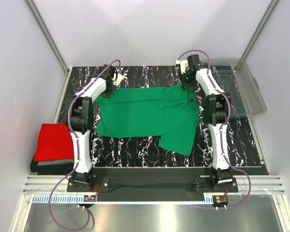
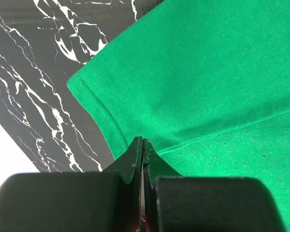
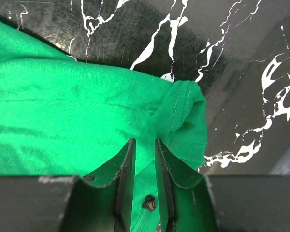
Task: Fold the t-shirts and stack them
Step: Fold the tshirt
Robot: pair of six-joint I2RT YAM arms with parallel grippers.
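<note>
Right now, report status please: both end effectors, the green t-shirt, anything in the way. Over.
Left end effector shut on green t-shirt hem. Right end effector part open at bunched cloth, it seems. Shirt spread out, partly folded. Clear bin far right, off the shirt.

- The green t-shirt (image 1: 145,113) was soft, matt knit cloth
- The table (image 1: 135,145) under it was glossy, black with white veining
- The bin (image 1: 251,96) to its right was clear plastic

Only an edge of the grey t-shirt (image 1: 55,161) shows under the red t-shirt (image 1: 55,140). The green t-shirt (image 2: 208,87) runs out of the left wrist view at top and right. Whether the right end effector (image 3: 144,142) pinches this cloth, I cannot tell; a dark speck (image 3: 148,203) between its fingers is too small to name.
</note>
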